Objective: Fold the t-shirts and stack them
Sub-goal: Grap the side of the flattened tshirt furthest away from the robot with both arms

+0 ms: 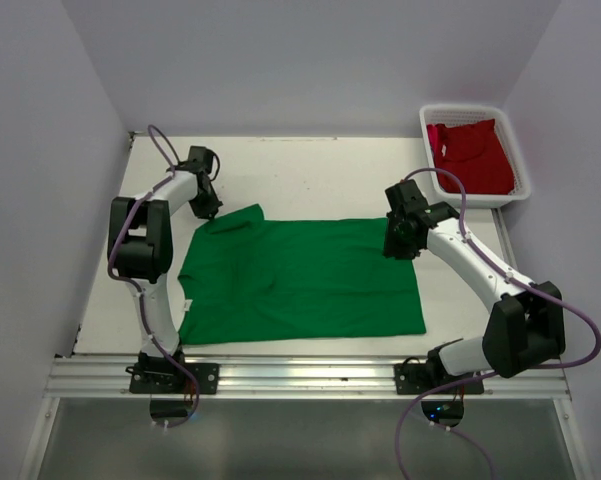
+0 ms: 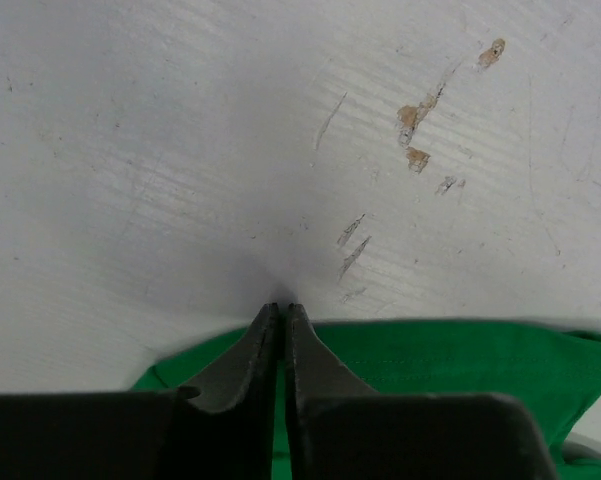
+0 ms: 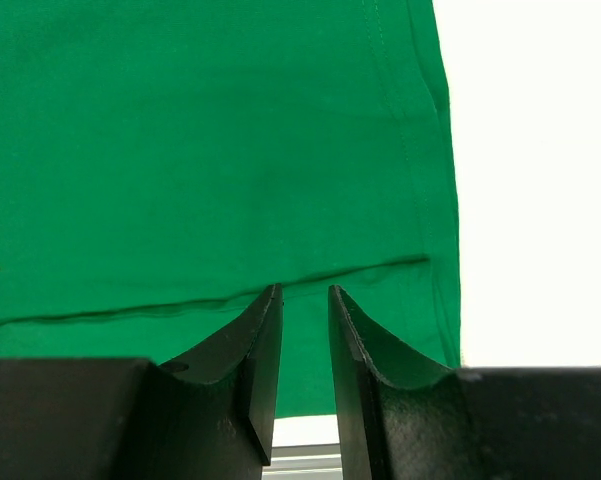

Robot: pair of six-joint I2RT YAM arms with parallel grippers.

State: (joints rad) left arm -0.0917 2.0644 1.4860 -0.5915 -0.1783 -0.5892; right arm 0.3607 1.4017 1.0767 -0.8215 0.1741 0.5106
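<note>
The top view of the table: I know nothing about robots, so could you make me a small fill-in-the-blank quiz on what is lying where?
1. The flat shirt on the table is ____.
2. The white basket holds a ____ shirt.
3. The gripper over the flat shirt's edge nearest the basket belongs to the ____ arm.
Missing words: green; red; right.

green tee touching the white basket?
Apart. The top view shows bare table between the green t-shirt and the basket, which holds the red t-shirt.
</note>
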